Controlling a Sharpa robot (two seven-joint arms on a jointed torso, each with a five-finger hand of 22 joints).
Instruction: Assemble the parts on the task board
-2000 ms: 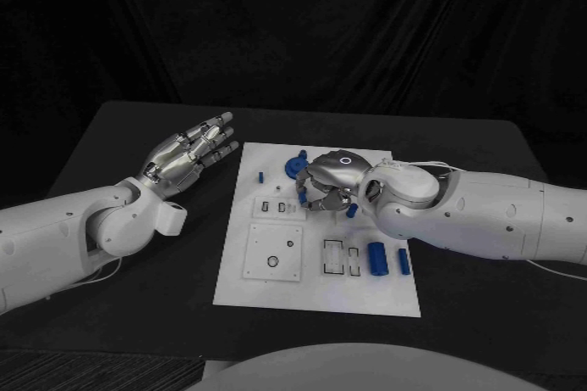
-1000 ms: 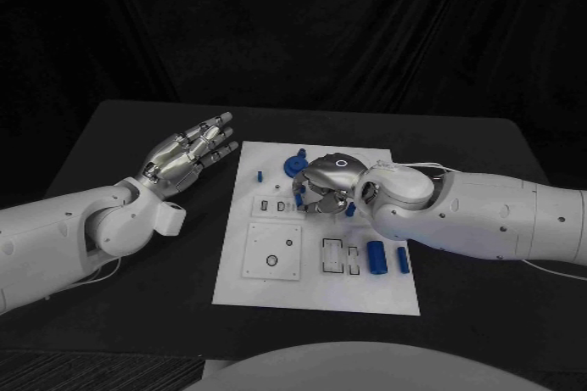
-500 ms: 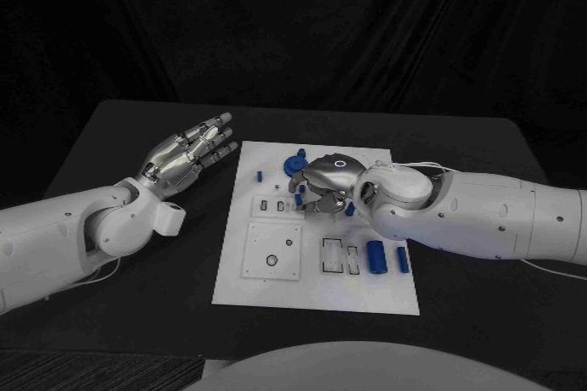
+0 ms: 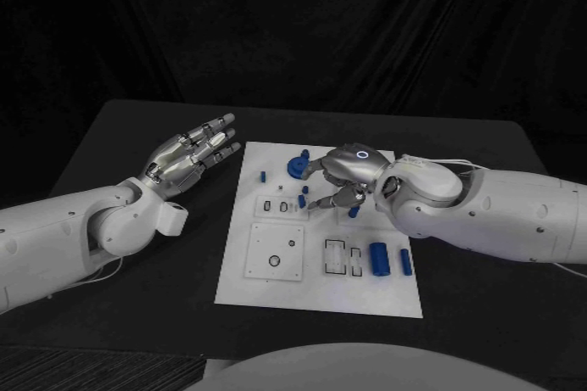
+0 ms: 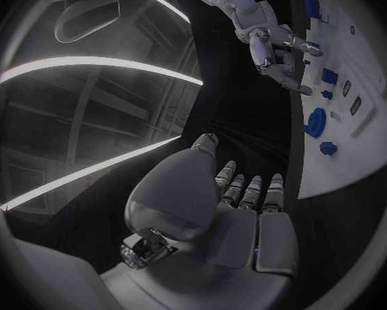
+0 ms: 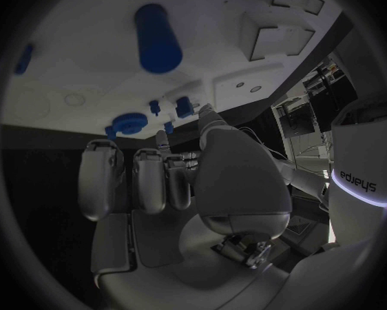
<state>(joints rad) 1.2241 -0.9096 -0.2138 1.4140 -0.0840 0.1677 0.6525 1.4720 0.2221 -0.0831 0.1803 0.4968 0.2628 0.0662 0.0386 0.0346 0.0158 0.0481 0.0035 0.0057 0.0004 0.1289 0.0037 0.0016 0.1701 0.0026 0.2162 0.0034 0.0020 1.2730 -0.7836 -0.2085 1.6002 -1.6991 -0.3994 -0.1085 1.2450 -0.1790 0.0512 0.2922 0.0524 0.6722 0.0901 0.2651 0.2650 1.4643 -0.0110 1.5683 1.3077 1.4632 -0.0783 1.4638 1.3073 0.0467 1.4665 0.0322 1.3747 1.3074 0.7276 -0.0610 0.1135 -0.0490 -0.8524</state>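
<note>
Hovering over the task board [image 4: 321, 264] with curled, seemingly empty right hand [image 4: 340, 181]; small blue peg [image 4: 302, 201] standing upright just left of fingertips; left hand [image 4: 186, 158] open, well apart.

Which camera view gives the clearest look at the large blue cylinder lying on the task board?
The right wrist view: the large blue cylinder appears big and unobstructed on the task board. The head view shows it small, beside a thinner one. In the left wrist view I cannot pick it out.
</note>
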